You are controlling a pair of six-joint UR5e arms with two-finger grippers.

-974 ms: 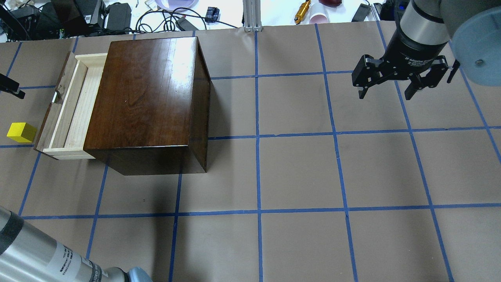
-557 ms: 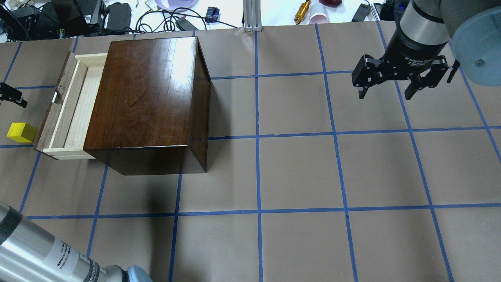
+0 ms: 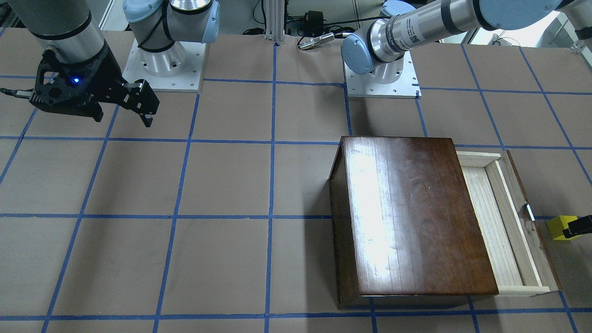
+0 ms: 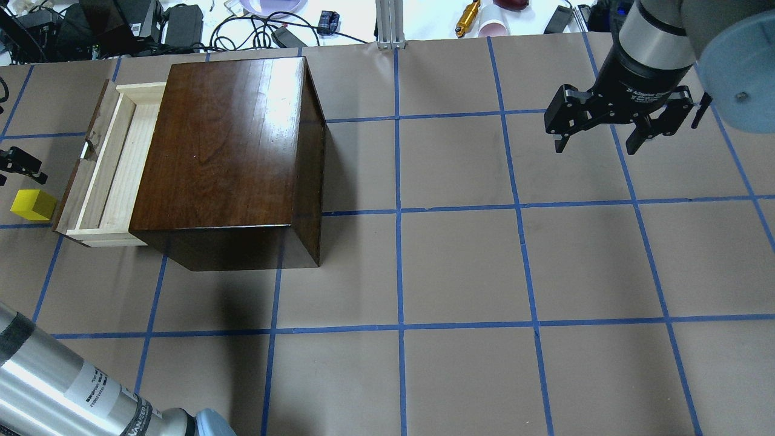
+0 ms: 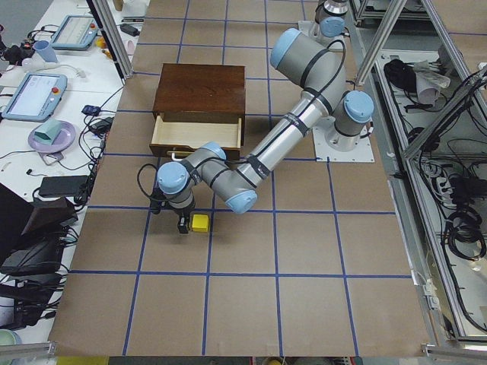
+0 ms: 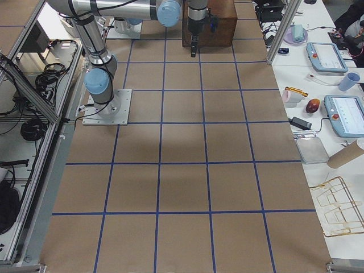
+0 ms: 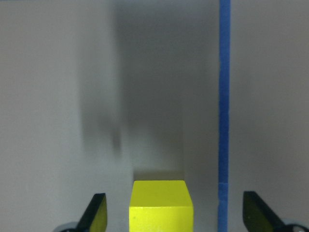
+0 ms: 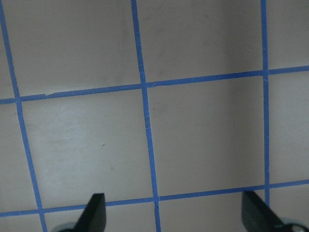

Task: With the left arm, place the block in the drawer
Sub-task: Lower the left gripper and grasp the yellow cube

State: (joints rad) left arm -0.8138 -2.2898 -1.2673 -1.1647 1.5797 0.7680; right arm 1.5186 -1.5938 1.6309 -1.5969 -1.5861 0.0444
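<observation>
- Your block (image 4: 33, 204) sits on the table (image 4: 460, 266), in front of the drawer (image 4: 115, 175) and apart from it, not inside.
- The drawer is pulled out of the box (image 4: 224, 145); you can see its pale wood floor bare, and the knob (image 3: 528, 212) on the dark front faces the block.
- The left arm (image 5: 281, 137) reaches past the box and bends down to the block.
- The left gripper (image 7: 175, 215) is spread wide. In the wrist view its fingers (image 7: 96, 215) stand either side of the block, with a clear gap on both sides, so nothing is gripped.
- In that same view the block lies closer to the finger on the view's left, and a blue tape line (image 7: 223, 111) runs between the block and the other finger.
- You cannot tell from these views how far above the table the left fingertips are.
- The right gripper (image 4: 596, 144) hangs above the table, well away from the box, also spread and holding nothing. Its wrist camera shows only brown paper and blue tape lines below.
</observation>
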